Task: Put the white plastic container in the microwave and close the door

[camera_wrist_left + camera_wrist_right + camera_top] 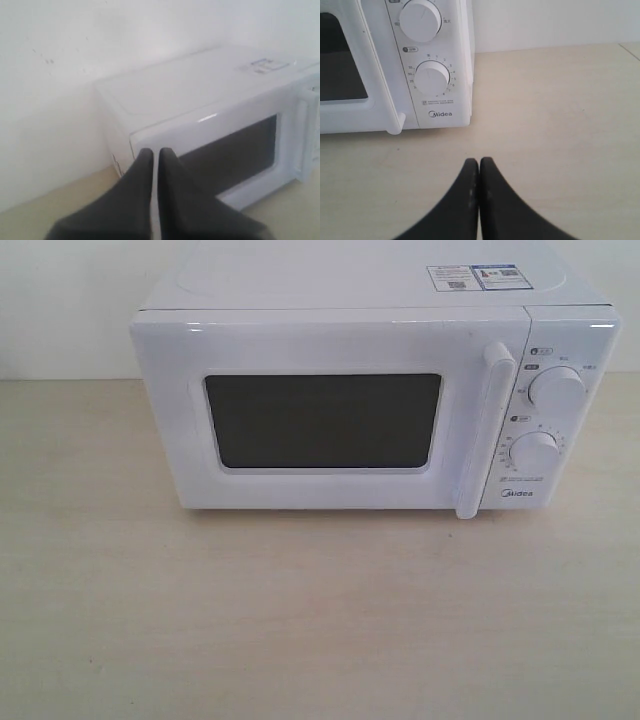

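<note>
Exterior view: microwave on table, door shut flush.
Container: in no view. It may be behind the dark window, but I cannot tell.
Left gripper: jaws pressed together, empty, near the door's left edge.
Right gripper: jaws together, empty, over bare table facing the dials.
Key relation: handle stands upright at the door's right edge, so the right gripper is likely the nearer.

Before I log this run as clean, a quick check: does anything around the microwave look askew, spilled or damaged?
Nothing stands out. The microwave sits square on the table, its door flush shut, with no spill or dent showing. The left gripper and right gripper are shut and empty.
</note>
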Robot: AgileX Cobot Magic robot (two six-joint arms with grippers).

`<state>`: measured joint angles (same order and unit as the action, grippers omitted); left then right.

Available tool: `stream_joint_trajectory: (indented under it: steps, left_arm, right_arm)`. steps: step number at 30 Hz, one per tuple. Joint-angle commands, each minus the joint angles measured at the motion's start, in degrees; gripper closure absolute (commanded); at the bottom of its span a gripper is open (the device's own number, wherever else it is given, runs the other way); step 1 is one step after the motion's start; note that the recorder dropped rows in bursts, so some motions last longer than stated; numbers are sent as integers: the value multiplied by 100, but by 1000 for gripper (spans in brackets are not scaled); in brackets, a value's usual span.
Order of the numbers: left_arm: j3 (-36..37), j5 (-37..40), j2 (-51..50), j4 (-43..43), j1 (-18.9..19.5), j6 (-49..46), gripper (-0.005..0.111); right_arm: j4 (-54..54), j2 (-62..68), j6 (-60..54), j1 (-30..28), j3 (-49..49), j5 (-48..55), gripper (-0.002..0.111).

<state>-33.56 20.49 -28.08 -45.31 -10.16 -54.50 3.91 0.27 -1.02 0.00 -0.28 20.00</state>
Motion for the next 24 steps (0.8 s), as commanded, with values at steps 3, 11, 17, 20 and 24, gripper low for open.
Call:
stream_joint_trajectory:
  steps: [3,11,17,20,24]
  left_arm:
    - [342,-61,1390,102,303,112,102]
    - [1423,-299,2808,182,520,92,102]
    - [2122,-1794,2808,-288,520,891,102]
    - [2302,-2049,2808,-954,520,1998,102]
    - [2328,-1945,2808,-1774,520,3257,102]
  right_arm:
    - [20,-27,-14,3,28,-52,109]
    - [20,-27,-14,3,28,-52,109]
    - [20,-27,-14,3,28,-52,109]
    - [20,-27,-14,3,28,-52,109]
    - [20,-27,-14,3,28,-52,109]
